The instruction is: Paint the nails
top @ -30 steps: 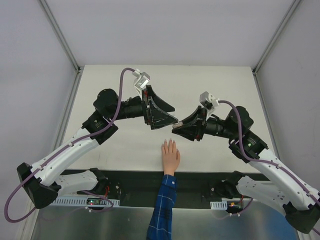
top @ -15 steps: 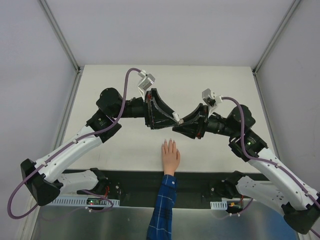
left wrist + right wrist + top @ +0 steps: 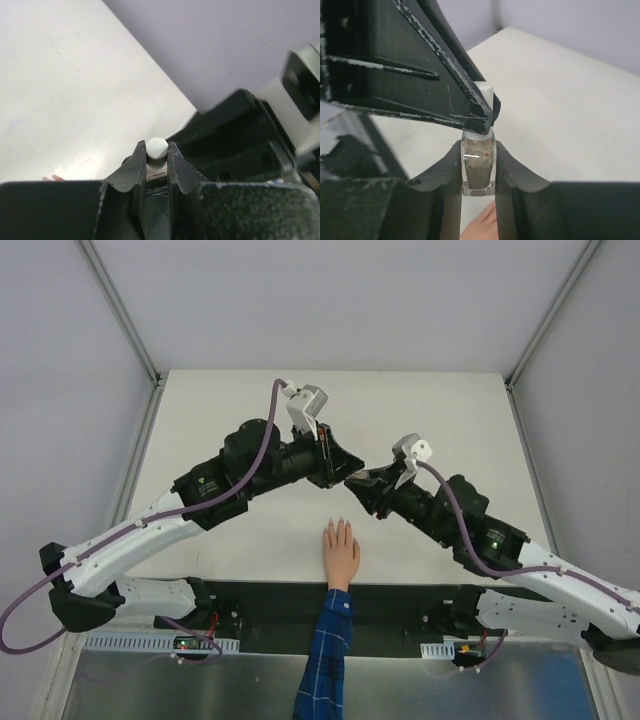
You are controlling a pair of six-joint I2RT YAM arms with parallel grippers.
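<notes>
My right fingers (image 3: 506, 170) are closed onto the sides of a small polish bottle (image 3: 478, 172), one pad on each flat side of the glass, which shows a greyish, speckled fill. My left fingers (image 3: 136, 170) are pinched nearly together on the bottle's white cap (image 3: 157, 147). Seen from my left wrist, the round white end of the cap pokes out just past the two black tips, and from my right wrist the cap sits on the bottle's neck with the dark wedge of the left fingers clamped across it. So both of my arms meet on one object, each holding its own end.

From above, the two sets of fingers come together tip to tip over the middle of the pale bench (image 3: 430, 410), the left arm reaching in from the left and the right arm from the right. The bottle itself is too small and too hidden there to pick out.

The mannequin hand (image 3: 342, 550) lies flat, palm down, near the front edge of the bench, its blue plaid sleeve (image 3: 328, 650) trailing back between my two bases. The nails (image 3: 340, 524) are at the fingertips, which point away from my bases toward the meeting point – close to it but apart from it. A sliver of flesh-coloured hand shows low in my right wrist view, beneath the bottle – I cannot tell the nails' colour at this size
</notes>
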